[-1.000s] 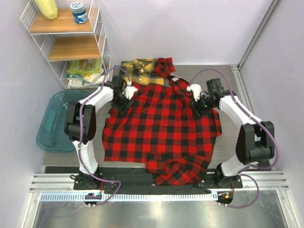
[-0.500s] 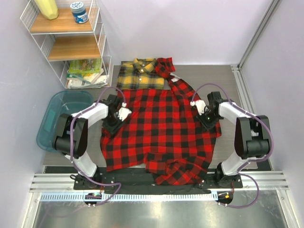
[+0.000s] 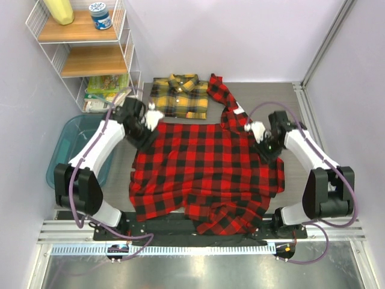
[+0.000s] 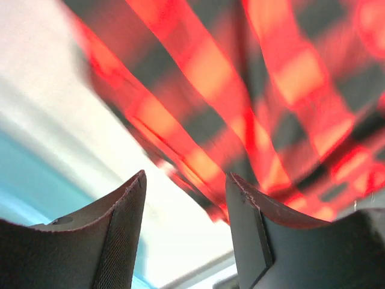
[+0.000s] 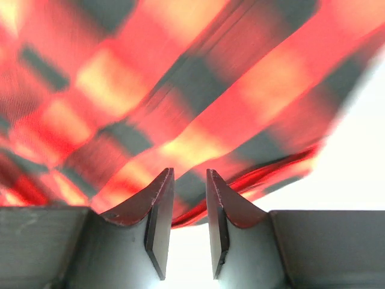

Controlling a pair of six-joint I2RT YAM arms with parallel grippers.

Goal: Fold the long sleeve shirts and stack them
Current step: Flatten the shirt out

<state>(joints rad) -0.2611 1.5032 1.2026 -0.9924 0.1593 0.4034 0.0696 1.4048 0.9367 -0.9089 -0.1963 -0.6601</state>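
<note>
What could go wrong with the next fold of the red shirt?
The far sleeve of the red shirt lies right beside the folded yellow shirt; dragging it could muss that fold. The near hem is bunched at the table edge, so a fold may trap wrinkles. The left gripper stands open at the cloth's edge; a grab may miss.

The red-and-black check shirt is lying in bold squares. In both wrist views its check is glowing orange-red between dark blocks. The yellow-and-black check shirt is showing a finer plaid. The 2 arms are wearing white shells with black joints and trailing purple cables. The table is showing grey and the bin translucent teal. The white wire shelf is carrying 2 wood-brown boards, a yellow bottle and a blue-lidded jar.
</note>
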